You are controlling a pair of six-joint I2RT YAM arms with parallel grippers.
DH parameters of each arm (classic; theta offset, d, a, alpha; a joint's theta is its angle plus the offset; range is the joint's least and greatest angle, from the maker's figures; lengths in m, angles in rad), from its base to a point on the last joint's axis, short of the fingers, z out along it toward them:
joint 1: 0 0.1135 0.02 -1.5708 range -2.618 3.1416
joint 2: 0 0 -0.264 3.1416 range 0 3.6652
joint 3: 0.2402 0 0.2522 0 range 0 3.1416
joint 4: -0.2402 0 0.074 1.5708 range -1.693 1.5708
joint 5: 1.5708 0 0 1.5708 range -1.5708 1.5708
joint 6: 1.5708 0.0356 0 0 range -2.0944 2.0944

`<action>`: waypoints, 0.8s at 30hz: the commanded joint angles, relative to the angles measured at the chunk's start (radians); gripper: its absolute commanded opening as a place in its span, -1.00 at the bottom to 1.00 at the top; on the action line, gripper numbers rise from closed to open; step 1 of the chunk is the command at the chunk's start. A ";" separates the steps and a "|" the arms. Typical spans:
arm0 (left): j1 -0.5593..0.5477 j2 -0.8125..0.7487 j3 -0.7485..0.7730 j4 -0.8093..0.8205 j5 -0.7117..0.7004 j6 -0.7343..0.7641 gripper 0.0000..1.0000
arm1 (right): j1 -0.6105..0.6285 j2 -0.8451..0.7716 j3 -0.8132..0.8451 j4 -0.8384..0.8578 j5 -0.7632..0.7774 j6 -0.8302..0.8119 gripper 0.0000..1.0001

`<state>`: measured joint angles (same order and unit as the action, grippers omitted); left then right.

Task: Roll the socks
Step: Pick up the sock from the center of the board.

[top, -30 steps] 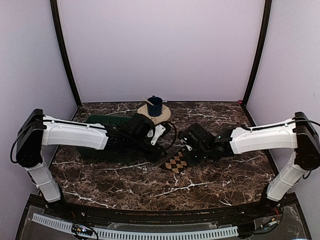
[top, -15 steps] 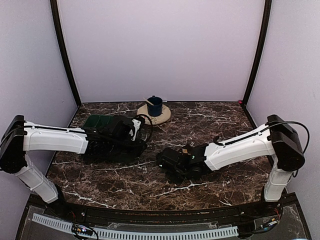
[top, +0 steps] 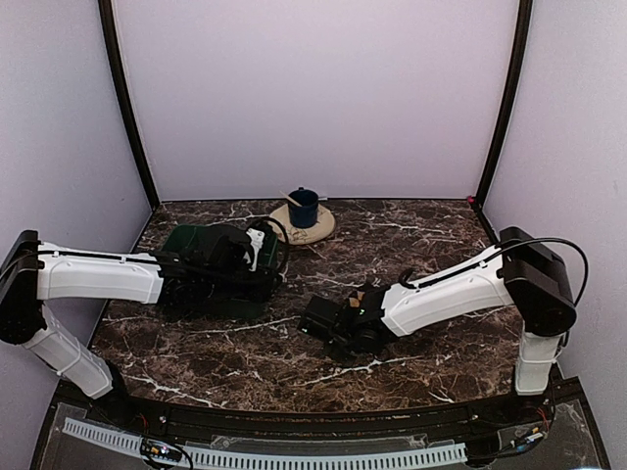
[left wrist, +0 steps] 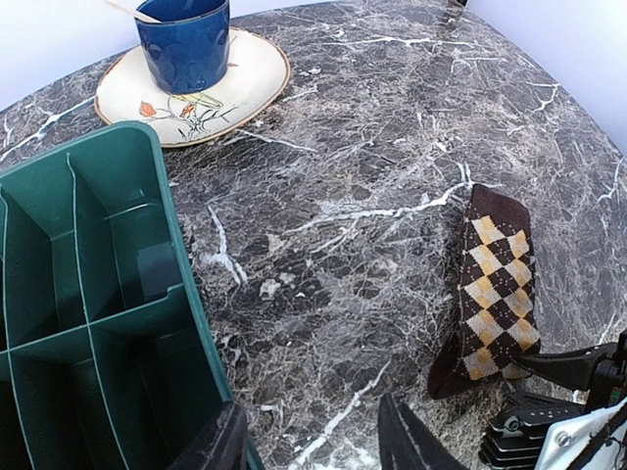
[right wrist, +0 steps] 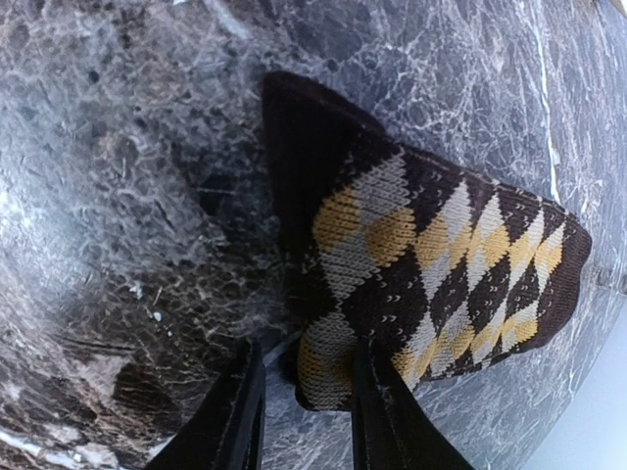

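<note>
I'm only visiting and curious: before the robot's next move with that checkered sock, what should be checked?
1. Checkered sock lying flat: ok.
2. Its end sits inside the right pincer: ok.
3. Firm grip: cannot tell.
4. Left pincer open and empty: ok.
5. Blue cup and green bin stand apart from the sock: ok.

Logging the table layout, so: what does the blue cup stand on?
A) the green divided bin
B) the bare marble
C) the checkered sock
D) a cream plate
D: the blue cup stands on the cream plate, whose flower print shows beside it.
</note>
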<state>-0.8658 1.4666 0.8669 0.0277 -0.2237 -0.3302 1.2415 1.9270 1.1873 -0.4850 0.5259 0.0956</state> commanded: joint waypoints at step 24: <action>0.014 -0.076 -0.099 0.174 0.108 0.074 -0.04 | -0.069 -0.071 -0.059 0.027 -0.339 0.006 -1.00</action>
<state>-0.8555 1.4437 0.7986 0.1253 -0.1719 -0.2955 1.1835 1.9099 1.1770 -0.4713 0.3630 0.0879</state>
